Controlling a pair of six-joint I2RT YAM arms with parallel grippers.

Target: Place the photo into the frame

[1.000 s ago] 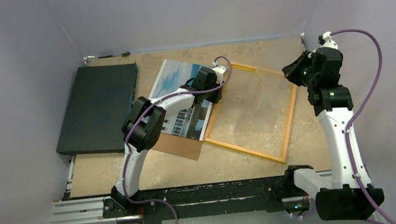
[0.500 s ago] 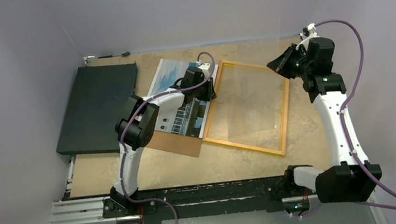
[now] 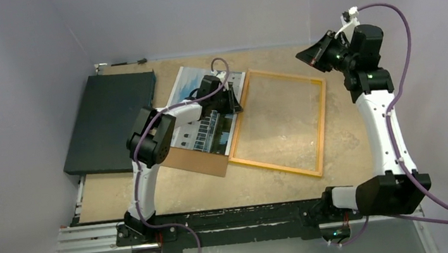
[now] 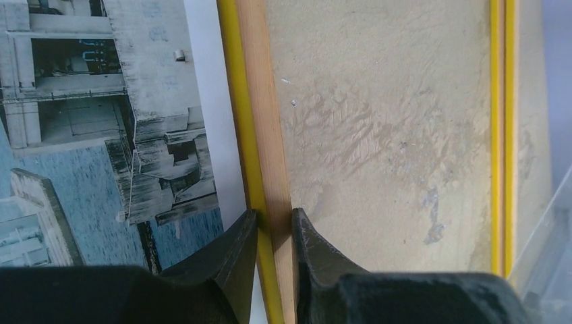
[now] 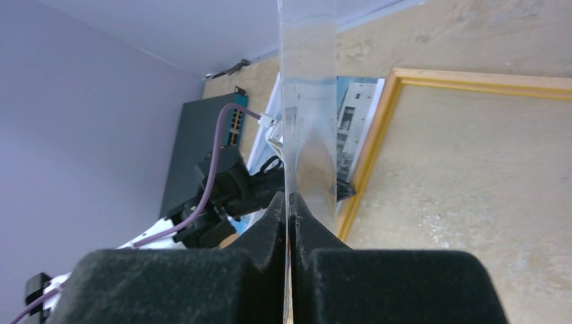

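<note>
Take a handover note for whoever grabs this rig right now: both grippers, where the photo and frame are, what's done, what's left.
Left gripper: shut on the left rail of the frame, which lies flat on the table.
Right gripper: shut on a clear pane, held up off the table at the far right.
Photo: face up just left of the frame, lying partly over a brown backing board.
Done: the frame looks emptied, with the table showing through its opening.
Left: the photo is not yet in the frame. The pane and board probably have to go back in too.
</note>
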